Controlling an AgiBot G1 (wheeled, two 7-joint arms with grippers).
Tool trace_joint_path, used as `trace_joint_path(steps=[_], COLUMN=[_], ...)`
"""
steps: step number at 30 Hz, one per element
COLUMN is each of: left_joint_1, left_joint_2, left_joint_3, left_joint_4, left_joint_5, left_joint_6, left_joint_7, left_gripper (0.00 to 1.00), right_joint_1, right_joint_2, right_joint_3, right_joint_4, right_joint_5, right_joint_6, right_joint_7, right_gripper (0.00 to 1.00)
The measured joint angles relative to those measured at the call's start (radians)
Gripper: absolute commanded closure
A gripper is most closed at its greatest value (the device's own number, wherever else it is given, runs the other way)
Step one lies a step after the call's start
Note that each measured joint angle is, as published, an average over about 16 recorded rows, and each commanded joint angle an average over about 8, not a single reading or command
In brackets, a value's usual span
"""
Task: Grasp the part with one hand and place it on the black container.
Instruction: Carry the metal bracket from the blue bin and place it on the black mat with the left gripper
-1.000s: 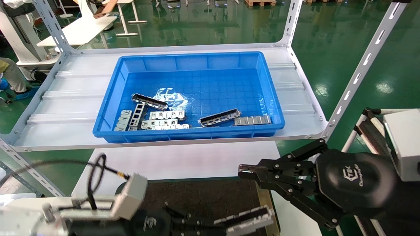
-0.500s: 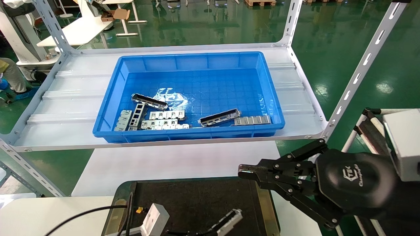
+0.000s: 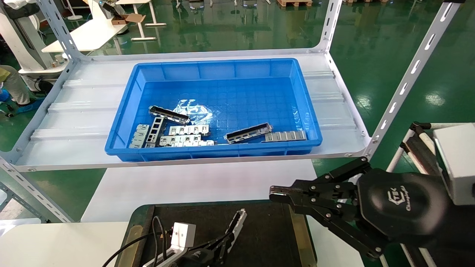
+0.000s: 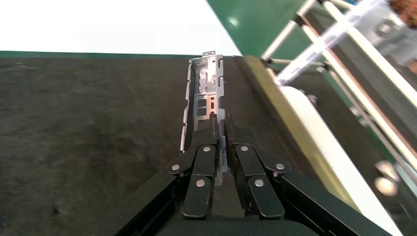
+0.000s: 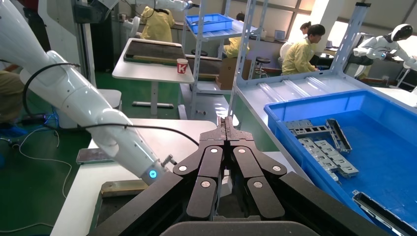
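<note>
My left gripper [image 3: 230,235] is at the near edge of the head view, over the black container [image 3: 267,226]. It is shut on a silver-grey channel part [image 3: 238,219] that points away from me. In the left wrist view the part [image 4: 206,88] sticks out past the closed gripper [image 4: 220,125], low over the dark tray surface [image 4: 74,123]; I cannot tell if it touches. Two more channel parts [image 3: 169,114] [image 3: 248,132] lie in the blue bin [image 3: 211,150]. My right gripper [image 3: 272,193] is shut and empty, parked at the right.
The blue bin sits on a white metal shelf [image 3: 74,122] and also holds several flat slotted plates [image 3: 185,135]. A white table [image 3: 200,181] lies between shelf and tray. The right wrist view shows its shut gripper [image 5: 226,123] and the bin [image 5: 344,98].
My left arm has come down towards the tray. The part it holds has turned from pointing right to pointing away from me. The right arm has not moved.
</note>
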Motion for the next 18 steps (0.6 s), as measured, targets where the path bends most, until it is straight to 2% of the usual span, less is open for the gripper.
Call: trace_joint_path(steps=[9, 18], left_joint_1=[-0.014, -0.058], left_joint_2=[0.084, 0.132], left_joint_3=[0.083, 0.186], left_joint_4=[0.016, 0.000], left_joint_5=[-0.064, -0.233], left_joint_6=[-0.261, -0.469], left_joint_7=[0.001, 0.077], left_gripper=[1.00, 1.00], right_joint_1=[0.000, 0.000], right_joint_2=[0.000, 0.000], right_joint_3=[0.000, 0.000], right_joint_4=[0.000, 0.000], right_joint_5=[0.000, 0.000], right_joint_6=[0.000, 0.000], right_joint_7=[0.000, 0.000], right_gripper=[1.00, 1.00])
